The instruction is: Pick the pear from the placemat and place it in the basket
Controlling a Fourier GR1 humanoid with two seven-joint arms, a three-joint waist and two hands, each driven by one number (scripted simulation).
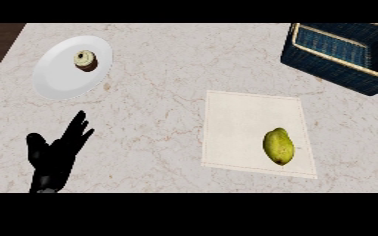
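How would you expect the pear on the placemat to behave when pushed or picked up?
The pear lies on its side and looks rounded, so a push would probably roll or pivot it. Its smooth, tapered skin may slip in a grasp. The thin placemat beneath might slide along with it.

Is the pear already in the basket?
No, the pear lies on the placemat, apart from the basket.

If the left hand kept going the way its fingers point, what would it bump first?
Probably the white plate, near its right rim: the left hand points up the counter, slightly rightward. Its height is unclear, so it might pass over.
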